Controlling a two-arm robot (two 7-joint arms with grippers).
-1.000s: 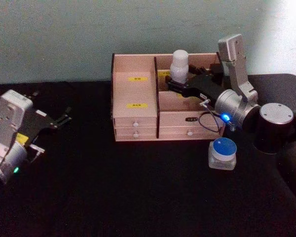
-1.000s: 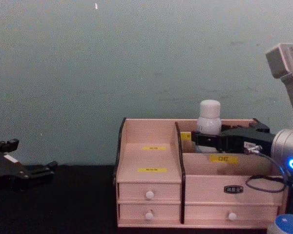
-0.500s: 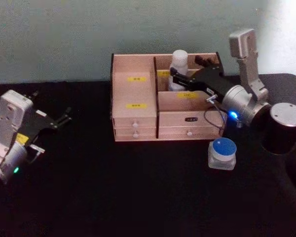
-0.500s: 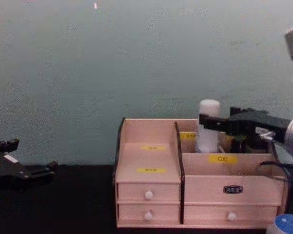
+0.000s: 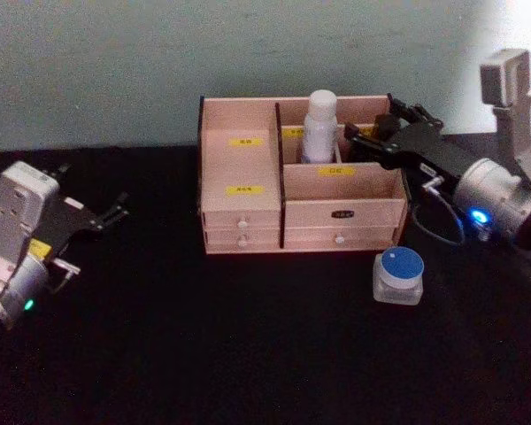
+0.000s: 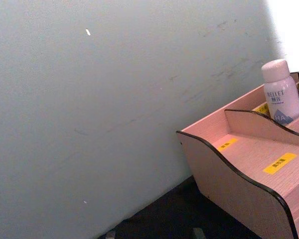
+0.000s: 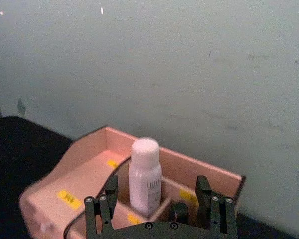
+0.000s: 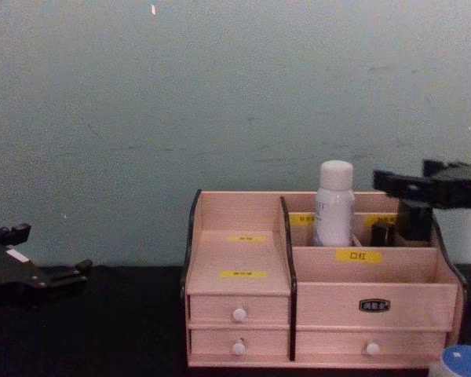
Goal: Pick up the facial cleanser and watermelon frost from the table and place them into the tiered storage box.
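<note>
Right gripper (image 5: 372, 133) backed off rightward, jaws spread, bottle (image 5: 319, 128) released | bottle upright in box (image 5: 243, 212) rear compartment | jar (image 5: 399, 276) on table near box's front right corner | left gripper (image 5: 113, 211) parked left, jaws apart

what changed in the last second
The right gripper let go of the white bottle and drew back to the right, open. The bottle stands upright in the rear compartment of the pink box. The blue-lidded jar and the left gripper, parked at left, stayed put.

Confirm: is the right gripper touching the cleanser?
Apart. Chest view shows a clear gap between the open right gripper and the cleanser.
</note>
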